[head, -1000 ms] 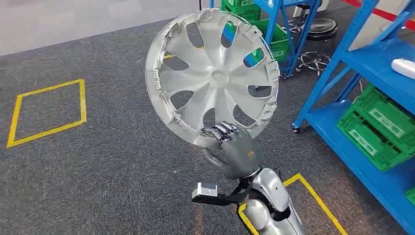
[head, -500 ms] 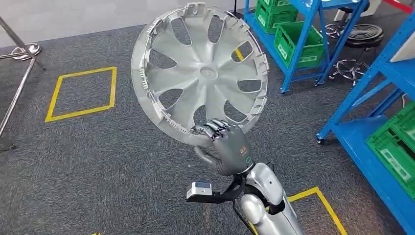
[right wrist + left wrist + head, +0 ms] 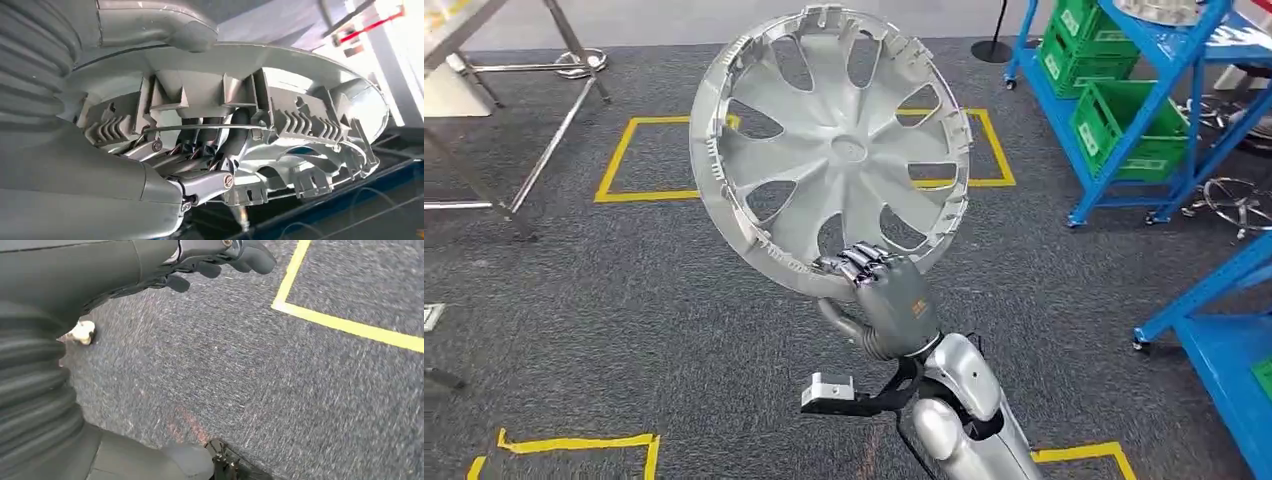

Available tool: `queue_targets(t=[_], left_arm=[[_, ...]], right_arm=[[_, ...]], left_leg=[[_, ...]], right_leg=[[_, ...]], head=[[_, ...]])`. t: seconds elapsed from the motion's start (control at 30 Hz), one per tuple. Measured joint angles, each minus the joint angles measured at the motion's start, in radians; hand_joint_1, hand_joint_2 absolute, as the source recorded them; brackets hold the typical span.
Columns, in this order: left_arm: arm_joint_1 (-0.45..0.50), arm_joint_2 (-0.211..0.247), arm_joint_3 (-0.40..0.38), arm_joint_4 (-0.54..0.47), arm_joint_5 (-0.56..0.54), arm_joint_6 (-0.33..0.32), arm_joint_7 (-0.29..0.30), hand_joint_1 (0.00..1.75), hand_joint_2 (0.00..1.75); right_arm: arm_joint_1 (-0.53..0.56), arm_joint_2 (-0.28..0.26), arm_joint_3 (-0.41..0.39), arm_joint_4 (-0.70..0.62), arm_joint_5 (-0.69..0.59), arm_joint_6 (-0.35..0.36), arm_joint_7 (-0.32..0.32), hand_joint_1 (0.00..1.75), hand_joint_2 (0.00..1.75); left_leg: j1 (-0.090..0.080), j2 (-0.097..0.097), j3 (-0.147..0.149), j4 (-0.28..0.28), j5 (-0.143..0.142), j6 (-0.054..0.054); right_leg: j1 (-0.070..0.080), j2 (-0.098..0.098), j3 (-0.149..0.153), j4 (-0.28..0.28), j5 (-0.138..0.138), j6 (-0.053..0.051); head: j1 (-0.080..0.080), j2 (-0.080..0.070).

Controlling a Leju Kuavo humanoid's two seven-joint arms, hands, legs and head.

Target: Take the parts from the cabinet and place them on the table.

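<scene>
A large silver hubcap (image 3: 834, 150) with curved spokes stands upright in front of me in the head view. My right hand (image 3: 894, 300) grips its lower rim from below, fingers hooked over the edge. In the right wrist view the hubcap's ribbed inner rim (image 3: 300, 115) and clips lie close, with my fingers (image 3: 192, 165) curled around the wire ring inside. My left hand (image 3: 100, 280) hangs over the dark carpet and holds nothing, its fingers (image 3: 220, 252) apart from the thumb.
A blue rack (image 3: 1124, 110) with green crates stands at the far right, another blue frame (image 3: 1224, 320) at the near right. Metal table legs (image 3: 524, 130) rise at the far left. Yellow tape squares (image 3: 654, 160) mark the grey carpet. A stool base (image 3: 1239, 200) lies on the right.
The camera has turned: racks slid to the right and the metal table legs came in at the left. The hubcap stays gripped in my right hand.
</scene>
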Motion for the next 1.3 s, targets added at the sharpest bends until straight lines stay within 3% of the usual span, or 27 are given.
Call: queue_targets(t=[0.03, 0.17, 0.23, 0.27, 0.33, 0.37, 0.43, 0.47, 0.5, 0.53, 0.57, 0.67, 0.7, 0.73, 0.77, 0.83, 0.87, 0.9, 0.97, 1.0, 1.03, 1.07, 1.17, 1.2, 1.23, 1.27, 1.3], left_arm=[[-0.002, 0.000, 0.000, 0.000, 0.000, -0.001, -0.002, 0.00, 1.75], [0.005, 0.000, -0.001, 0.001, -0.013, -0.013, 0.005, 0.00, 1.75], [0.007, -0.002, -0.002, 0.002, -0.017, -0.015, 0.008, 0.00, 1.75], [0.003, -0.002, -0.003, 0.002, -0.018, -0.016, 0.008, 0.00, 1.75], [-0.001, -0.002, -0.008, 0.002, -0.018, -0.018, 0.008, 0.00, 1.75], [0.000, -0.002, -0.008, 0.002, -0.016, -0.018, 0.008, 0.00, 1.75], [0.002, -0.001, -0.008, 0.002, -0.009, -0.016, 0.012, 0.00, 1.75], [0.002, -0.001, -0.008, 0.002, -0.005, -0.014, 0.013, 0.00, 1.75], [0.002, -0.001, -0.008, 0.002, -0.004, -0.011, 0.015, 0.00, 1.75], [0.000, -0.001, -0.008, 0.002, -0.007, -0.010, 0.020, 0.00, 1.75], [-0.001, -0.001, -0.010, 0.002, -0.013, -0.009, 0.026, 0.00, 1.75], [0.004, 0.000, -0.018, 0.002, -0.030, -0.003, 0.031, 0.00, 1.75], [0.004, -0.001, -0.019, 0.002, -0.036, -0.001, 0.029, 0.00, 1.75], [0.004, 0.000, -0.019, 0.002, -0.040, 0.002, 0.028, 0.00, 1.75], [0.001, 0.000, -0.021, 0.002, -0.040, 0.003, 0.027, 0.00, 1.75], [-0.002, 0.000, -0.024, 0.002, -0.040, 0.005, 0.025, 0.00, 1.75], [-0.001, 0.000, -0.025, 0.003, -0.040, 0.007, 0.024, 0.00, 1.75], [0.000, 0.000, -0.026, 0.003, -0.046, 0.010, 0.024, 0.00, 1.75], [0.001, 0.000, -0.030, 0.003, -0.055, 0.013, 0.024, 0.00, 1.75], [0.001, -0.001, -0.035, 0.003, -0.057, 0.013, 0.023, 0.00, 1.75], [0.001, -0.002, -0.038, 0.003, -0.057, 0.012, 0.021, 0.00, 1.75], [-0.001, -0.001, -0.041, 0.003, -0.057, 0.010, 0.018, 0.00, 1.75], [0.006, 0.000, -0.043, 0.003, -0.057, 0.013, 0.013, 0.00, 1.75], [0.007, 0.000, -0.043, 0.003, -0.057, 0.017, 0.013, 0.00, 1.75], [0.009, -0.002, -0.043, 0.004, -0.057, 0.023, 0.014, 0.00, 1.75], [0.007, -0.003, -0.043, 0.004, -0.057, 0.024, 0.014, 0.00, 1.75], [0.004, -0.003, -0.044, 0.004, -0.057, 0.024, 0.014, 0.00, 1.75]], right_arm=[[-0.001, 0.000, 0.001, -0.001, 0.001, 0.001, -0.001, 1.75, 1.75], [-0.003, 0.002, 0.006, -0.003, 0.033, 0.000, 0.017, 1.75, 1.75], [-0.006, 0.004, 0.005, -0.003, 0.040, -0.002, 0.024, 1.75, 1.75], [-0.007, 0.004, 0.005, -0.003, 0.044, -0.002, 0.025, 1.75, 1.75], [-0.007, 0.004, 0.006, -0.003, 0.047, -0.003, 0.018, 1.75, 1.75], [-0.007, 0.004, 0.008, -0.002, 0.043, -0.003, 0.009, 1.75, 1.75], [-0.008, 0.004, 0.010, -0.001, 0.027, -0.001, -0.007, 1.75, 1.75], [-0.011, 0.004, 0.011, -0.001, 0.023, 0.000, -0.012, 1.75, 1.75], [-0.016, 0.005, 0.013, -0.001, 0.017, 0.002, -0.016, 1.75, 1.75], [-0.020, 0.005, 0.016, 0.000, 0.018, 0.001, -0.016, 1.75, 1.75], [-0.026, 0.005, 0.018, 0.000, 0.030, -0.002, -0.006, 1.75, 1.75], [-0.037, 0.005, 0.031, 0.011, 0.066, -0.017, 0.027, 1.75, 1.75], [-0.042, 0.007, 0.031, 0.013, 0.066, -0.018, 0.030, 1.75, 1.75], [-0.048, 0.008, 0.031, 0.017, 0.066, -0.020, 0.029, 1.75, 1.75], [-0.051, 0.007, 0.031, 0.021, 0.063, -0.022, 0.028, 1.75, 1.75], [-0.051, 0.005, 0.031, 0.031, 0.063, -0.024, 0.024, 1.75, 1.75], [-0.051, 0.005, 0.033, 0.034, 0.063, -0.026, 0.022, 1.75, 1.75], [-0.051, 0.005, 0.034, 0.037, 0.062, -0.026, 0.022, 1.75, 1.75], [-0.051, 0.005, 0.034, 0.042, 0.060, -0.026, 0.027, 1.75, 1.75], [-0.052, 0.005, 0.034, 0.042, 0.059, -0.026, 0.029, 1.75, 1.75], [-0.055, 0.005, 0.034, 0.042, 0.059, -0.026, 0.029, 1.75, 1.75], [-0.056, 0.005, 0.034, 0.042, 0.061, -0.026, 0.029, 1.75, 1.75], [-0.060, 0.007, 0.037, 0.042, 0.059, -0.022, 0.032, 1.75, 1.75], [-0.062, 0.009, 0.038, 0.042, 0.057, -0.021, 0.033, 1.75, 1.75], [-0.064, 0.010, 0.038, 0.042, 0.054, -0.019, 0.032, 1.75, 1.75], [-0.065, 0.010, 0.038, 0.042, 0.051, -0.018, 0.031, 1.75, 1.75], [-0.064, 0.010, 0.038, 0.043, 0.051, -0.018, 0.029, 1.75, 1.75]], left_leg=[[-0.004, -0.011, -0.009, 0.009, -0.003, -0.010], [0.006, -0.054, -0.026, -0.002, 0.006, -0.039], [-0.001, 0.062, -0.039, 0.036, -0.019, -0.042], [-0.001, 0.092, -0.070, 0.097, -0.058, -0.046], [0.001, 0.106, -0.151, 0.262, -0.128, -0.050], [0.001, 0.107, -0.170, 0.300, -0.132, -0.051], [0.001, 0.111, -0.140, 0.237, -0.079, -0.049], [0.001, 0.122, -0.094, 0.150, -0.033, -0.047], [-0.001, 0.158, -0.041, 0.049, 0.009, -0.043], [-0.014, 0.205, -0.020, 0.007, 0.002, -0.035], [-0.014, 0.188, -0.018, 0.004, 0.009, -0.023], [-0.017, 0.151, -0.026, 0.005, 0.008, -0.009], [-0.004, 0.136, -0.016, -0.004, 0.014, 0.001], [-0.004, 0.127, -0.015, -0.005, 0.014, 0.005], [-0.003, 0.117, -0.017, -0.005, 0.016, 0.011], [-0.004, 0.087, -0.017, -0.005, 0.015, 0.015], [-0.005, 0.072, -0.017, -0.004, 0.014, 0.015], [-0.005, 0.054, -0.016, -0.003, 0.014, 0.015], [-0.004, 0.018, -0.016, 0.000, 0.014, 0.013], [-0.003, 0.002, -0.016, 0.003, 0.014, 0.011], [0.000, -0.010, -0.019, 0.005, 0.013, 0.006], [-0.007, -0.025, -0.026, 0.012, 0.012, -0.003], [0.004, -0.057, -0.034, -0.004, 0.021, -0.029], [0.003, -0.065, -0.038, -0.005, 0.021, -0.034], [-0.002, 0.004, -0.041, 0.014, 0.010, -0.036], [-0.004, 0.065, -0.066, 0.063, -0.023, -0.041], [-0.003, 0.093, -0.105, 0.142, -0.066, -0.046]], right_leg=[[0.001, 0.042, 0.010, -0.022, -0.024, 0.004], [0.004, -0.005, 0.015, -0.027, -0.015, -0.027], [0.005, -0.027, 0.020, -0.036, -0.011, -0.042], [0.007, -0.040, 0.019, -0.036, -0.012, -0.046], [0.010, -0.074, 0.020, -0.036, -0.016, -0.050], [0.010, -0.089, 0.020, -0.036, -0.017, -0.051], [0.011, -0.118, 0.024, -0.036, -0.022, -0.049], [0.011, -0.132, 0.029, -0.036, -0.025, -0.046], [0.011, -0.146, 0.036, -0.036, -0.030, -0.041], [0.018, -0.156, 0.039, -0.035, -0.036, -0.034], [0.020, -0.165, 0.040, -0.035, -0.038, -0.029], [0.021, -0.196, 0.052, -0.042, -0.040, -0.013], [0.013, -0.172, 0.050, -0.036, -0.050, -0.002], [0.011, -0.105, 0.041, -0.011, -0.065, 0.001], [0.009, -0.069, 0.009, 0.053, -0.100, 0.001], [0.010, -0.051, -0.078, 0.216, -0.163, 0.002], [0.011, -0.051, -0.109, 0.267, -0.169, 0.002], [0.011, -0.050, -0.118, 0.269, -0.150, 0.000], [0.010, -0.041, -0.070, 0.143, -0.060, -0.006], [0.008, -0.021, -0.028, 0.050, -0.013, -0.009], [0.005, 0.032, -0.002, -0.015, -0.005, -0.014], [0.003, 0.041, 0.004, -0.030, -0.013, -0.009], [0.015, 0.008, 0.012, -0.031, -0.011, -0.023], [0.005, -0.009, 0.016, -0.041, -0.005, -0.030], [0.005, -0.020, 0.020, -0.048, -0.002, -0.037], [0.006, -0.033, 0.022, -0.051, -0.002, -0.044], [0.009, -0.048, 0.023, -0.051, -0.003, -0.046]], head=[[0.000, 0.000], [0.000, 0.000], [-0.008, 0.000], [-0.010, 0.000], [-0.010, 0.000], [-0.010, 0.000], [-0.010, 0.000], [-0.010, 0.000], [-0.011, 0.000], [-0.011, 0.000], [-0.009, 0.000], [-0.011, 0.000], [-0.010, 0.000], [-0.008, 0.000], [-0.005, 0.000], [-0.003, 0.000], [-0.003, 0.000], [-0.003, 0.000], [-0.003, 0.000], [-0.002, 0.000], [-0.003, 0.000], [-0.005, 0.000], [-0.003, 0.000], [-0.003, 0.000], [-0.006, 0.000], [-0.016, 0.000], [-0.015, 0.000]])
